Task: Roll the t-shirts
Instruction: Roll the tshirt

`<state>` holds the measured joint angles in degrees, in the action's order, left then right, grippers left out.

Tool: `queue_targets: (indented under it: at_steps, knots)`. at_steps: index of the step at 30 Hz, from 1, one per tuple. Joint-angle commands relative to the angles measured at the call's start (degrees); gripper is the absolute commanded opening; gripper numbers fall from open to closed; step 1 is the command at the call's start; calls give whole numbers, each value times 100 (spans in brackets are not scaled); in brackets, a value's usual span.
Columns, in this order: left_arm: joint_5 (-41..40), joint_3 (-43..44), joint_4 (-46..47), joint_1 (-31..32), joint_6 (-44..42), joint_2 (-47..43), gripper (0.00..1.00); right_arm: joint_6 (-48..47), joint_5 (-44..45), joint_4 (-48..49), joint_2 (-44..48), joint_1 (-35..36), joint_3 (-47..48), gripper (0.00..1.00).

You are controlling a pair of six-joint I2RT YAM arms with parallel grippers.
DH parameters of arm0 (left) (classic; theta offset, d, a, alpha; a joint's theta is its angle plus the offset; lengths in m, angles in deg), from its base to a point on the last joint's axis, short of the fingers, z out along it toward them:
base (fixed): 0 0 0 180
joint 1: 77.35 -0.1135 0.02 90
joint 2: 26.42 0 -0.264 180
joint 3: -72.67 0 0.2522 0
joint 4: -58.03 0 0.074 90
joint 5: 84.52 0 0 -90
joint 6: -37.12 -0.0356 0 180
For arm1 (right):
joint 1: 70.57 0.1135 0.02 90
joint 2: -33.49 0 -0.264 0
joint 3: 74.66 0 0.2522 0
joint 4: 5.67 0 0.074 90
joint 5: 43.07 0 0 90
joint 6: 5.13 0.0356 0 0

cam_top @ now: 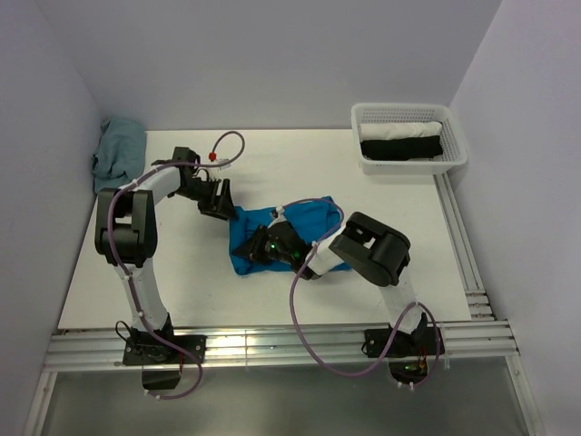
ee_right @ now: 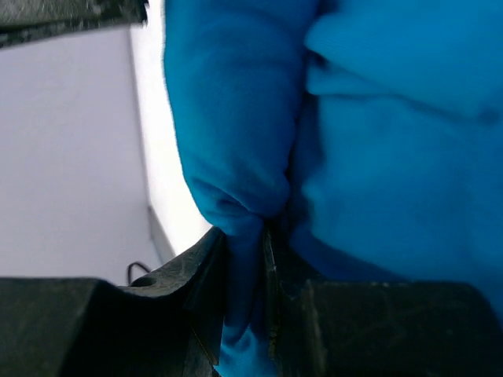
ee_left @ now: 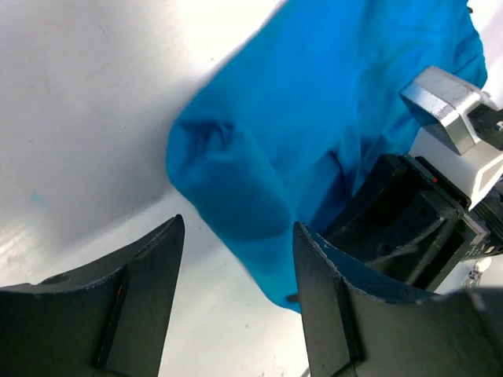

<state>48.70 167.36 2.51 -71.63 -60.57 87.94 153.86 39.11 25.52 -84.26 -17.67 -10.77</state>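
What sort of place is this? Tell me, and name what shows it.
Probably a robot lab test cell: a left arm and right arm bolted to metal rails at a white table, plain walls boxing it in, a basket of rolled clothes.

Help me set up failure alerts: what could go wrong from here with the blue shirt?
The right gripper pinches only a thin fold of the blue t-shirt; a pull could slip it free. The left gripper stands open at the shirt's bunched end, holding nothing, so that end may trail and the roll go crooked.
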Motion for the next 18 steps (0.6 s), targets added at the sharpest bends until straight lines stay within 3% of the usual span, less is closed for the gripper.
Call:
queue_targets:
  at_steps: [1, 9, 11, 15, 16, 18]
  knots:
    - [345, -191, 685, 8, 144, -170, 62, 527, -265, 936, 15, -70, -381, 24]
    - [-173, -112, 897, 254, 469, 16, 59, 545, -247, 831, 95, -105, -513, 26]
    - [-436, -68, 854, 368, 513, 7, 53, 510, -221, 665, 147, -105, -530, 30]
    - [-999, 160, 634, 597, 610, 51, 24, 396, -98, 174, 384, -105, -574, 38]
    - [-1130, 178, 608, 693, 645, 42, 12, 291, -37, 59, 437, -105, -574, 41]
    - [-1544, 274, 511, 782, 724, 33, 0, 185, 78, -422, 647, -96, -557, 44]
